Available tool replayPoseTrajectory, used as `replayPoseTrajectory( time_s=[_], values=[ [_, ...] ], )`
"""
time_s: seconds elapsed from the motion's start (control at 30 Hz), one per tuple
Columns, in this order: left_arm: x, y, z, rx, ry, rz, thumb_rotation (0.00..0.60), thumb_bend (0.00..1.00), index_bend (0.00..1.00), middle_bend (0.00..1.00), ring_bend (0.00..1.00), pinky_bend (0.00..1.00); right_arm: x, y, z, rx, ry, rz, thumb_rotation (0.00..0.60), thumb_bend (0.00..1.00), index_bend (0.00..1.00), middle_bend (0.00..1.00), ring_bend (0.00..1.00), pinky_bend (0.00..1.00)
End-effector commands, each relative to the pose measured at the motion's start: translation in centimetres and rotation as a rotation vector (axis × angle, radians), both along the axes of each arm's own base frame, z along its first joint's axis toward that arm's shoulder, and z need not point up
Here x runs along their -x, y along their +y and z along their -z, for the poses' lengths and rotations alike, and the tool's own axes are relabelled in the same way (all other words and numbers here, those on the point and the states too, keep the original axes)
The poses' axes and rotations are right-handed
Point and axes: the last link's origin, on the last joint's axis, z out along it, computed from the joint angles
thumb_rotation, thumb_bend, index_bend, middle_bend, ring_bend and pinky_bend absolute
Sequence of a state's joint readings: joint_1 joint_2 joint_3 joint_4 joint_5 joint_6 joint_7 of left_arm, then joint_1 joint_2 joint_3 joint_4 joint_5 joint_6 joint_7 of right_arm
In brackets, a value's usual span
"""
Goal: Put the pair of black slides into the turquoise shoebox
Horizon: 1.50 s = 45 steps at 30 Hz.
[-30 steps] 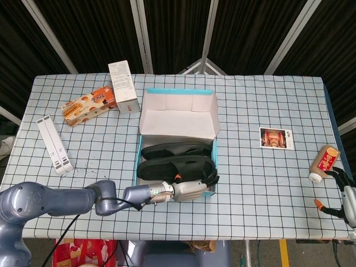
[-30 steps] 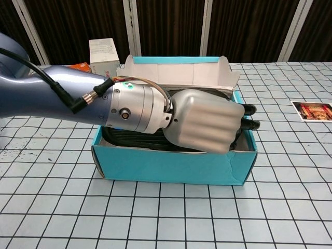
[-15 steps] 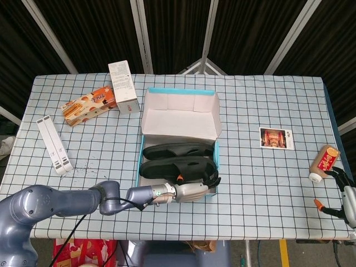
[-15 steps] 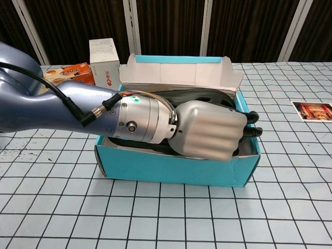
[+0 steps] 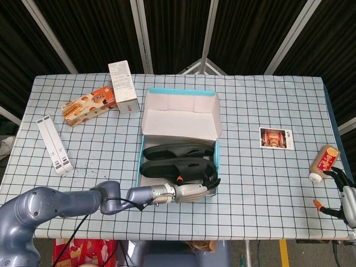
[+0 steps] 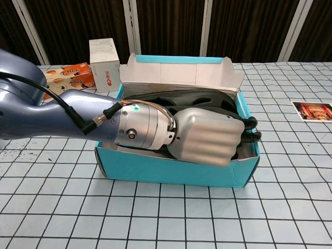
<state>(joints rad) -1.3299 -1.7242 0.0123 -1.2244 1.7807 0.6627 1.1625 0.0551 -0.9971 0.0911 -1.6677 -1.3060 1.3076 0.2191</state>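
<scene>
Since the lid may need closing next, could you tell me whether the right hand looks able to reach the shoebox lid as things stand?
Probably not easily: the right hand sits at the table's far right edge beside the brown bottle, well away from the shoebox lid; nothing blocks the way.

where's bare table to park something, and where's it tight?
Widest bare patch: between the turquoise shoebox and the photo card, running to the near edge. Also free: the back strip behind the card. Crowded: back-left corner, with the white carton, snack box and white strips; left hand fills the shoebox's near side.
</scene>
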Motion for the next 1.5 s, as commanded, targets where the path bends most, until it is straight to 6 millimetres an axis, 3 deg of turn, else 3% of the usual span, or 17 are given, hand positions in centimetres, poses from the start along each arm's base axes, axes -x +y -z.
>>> replayPoseTrajectory(
  time_s=[0.03,0.23,0.37,0.7,1.17,1.33,1.5],
  values=[
    [0.3,0.2,0.0,-0.005,-0.002,-0.032,0.6,0.29,0.26,0.4,0.08,0.18,0.0,0.0,-0.1,0.005,-0.001,0.002,0.6,0.23,0.24,0.14,0.23,0.27],
    [0.8,0.5,-0.4,-0.033,-0.014,-0.081,0.6,0.22,0.07,0.13,0.01,0.17,0.1,0.0,0.1,-0.002,0.0,0.002,0.6,0.23,0.23,0.14,0.23,0.27],
    [0.5,0.3,-0.8,-0.037,-0.051,-0.113,0.6,0.21,0.02,0.06,0.0,0.16,0.1,-0.1,0.2,-0.007,0.002,0.004,0.6,0.23,0.24,0.14,0.23,0.27],
    [-0.8,0.0,-4.2,-0.052,-0.157,-0.146,0.6,0.21,0.0,0.03,0.0,0.16,0.1,-0.3,0.3,-0.014,0.001,0.007,0.6,0.23,0.23,0.14,0.23,0.27],
    [-0.1,-1.2,-8.2,-0.072,-0.216,-0.229,0.6,0.21,0.0,0.05,0.0,0.16,0.1,-0.4,0.5,-0.02,0.0,0.009,0.6,0.23,0.23,0.14,0.23,0.27],
    [0.1,-1.6,-7.5,-0.065,-0.198,-0.241,0.6,0.21,0.0,0.05,0.0,0.16,-0.1,-0.3,0.5,-0.018,-0.003,0.003,0.6,0.23,0.24,0.14,0.23,0.27],
    [-0.3,-2.1,-6.1,-0.041,-0.205,-0.246,0.6,0.15,0.0,0.05,0.0,0.16,0.1,-0.3,0.4,-0.017,-0.004,0.009,0.6,0.23,0.24,0.14,0.23,0.27]
  ],
)
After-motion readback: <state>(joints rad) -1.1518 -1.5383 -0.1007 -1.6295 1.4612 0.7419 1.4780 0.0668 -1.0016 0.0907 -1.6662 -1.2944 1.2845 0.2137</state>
